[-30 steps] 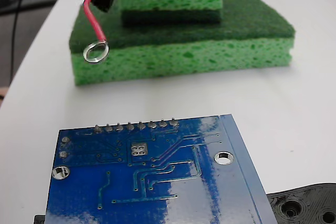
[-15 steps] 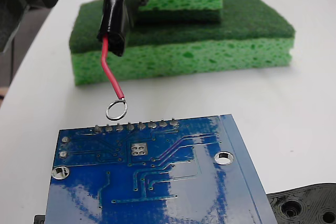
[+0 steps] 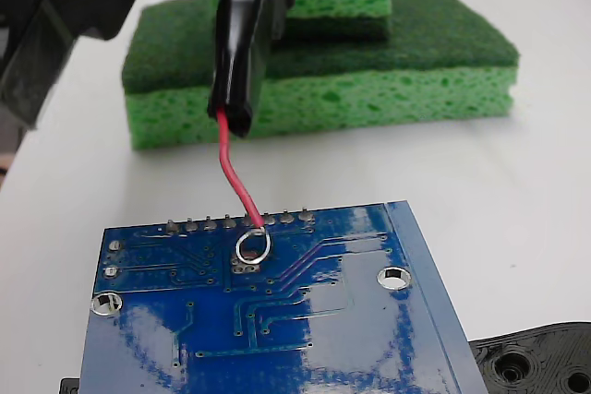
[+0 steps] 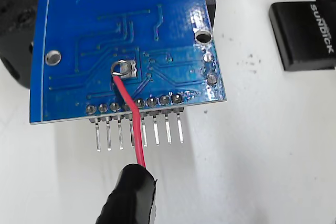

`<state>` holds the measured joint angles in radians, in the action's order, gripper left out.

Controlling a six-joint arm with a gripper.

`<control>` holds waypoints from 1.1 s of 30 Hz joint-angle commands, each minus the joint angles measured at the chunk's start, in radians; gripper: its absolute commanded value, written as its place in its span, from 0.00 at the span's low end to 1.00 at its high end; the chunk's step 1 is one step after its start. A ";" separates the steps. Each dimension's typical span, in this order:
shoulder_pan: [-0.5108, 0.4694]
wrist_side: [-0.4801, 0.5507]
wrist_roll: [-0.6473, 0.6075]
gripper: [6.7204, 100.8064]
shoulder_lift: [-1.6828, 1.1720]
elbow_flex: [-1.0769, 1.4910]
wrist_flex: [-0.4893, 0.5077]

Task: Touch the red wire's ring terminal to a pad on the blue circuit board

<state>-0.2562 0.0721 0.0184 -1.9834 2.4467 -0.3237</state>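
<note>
The tool (image 3: 242,62) grips the thin red wire (image 3: 235,175), its silver ring terminal (image 3: 252,246) on the glossy blue circuit board (image 3: 277,320).

White table (image 3: 545,163); blue circuit board (image 3: 314,339); green sponges (image 3: 369,89).

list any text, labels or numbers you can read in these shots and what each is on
"SUNDICK", white letters running sideways on the black block at the right edge of the wrist view; the name may be cut off by the frame edge.
The blue circuit board shows only traces, solder blobs and holes in both views, no readable print.
The green sponges and the red wire carry no text.
</note>
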 commanded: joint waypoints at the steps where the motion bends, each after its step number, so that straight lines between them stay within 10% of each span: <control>1: -0.002 -0.002 -0.002 0.99 0.009 -0.015 0.002; 33: -0.012 0.012 -0.046 0.99 -0.083 -0.084 -0.121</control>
<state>-0.2684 0.0782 -0.0276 -2.0448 2.3731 -0.4403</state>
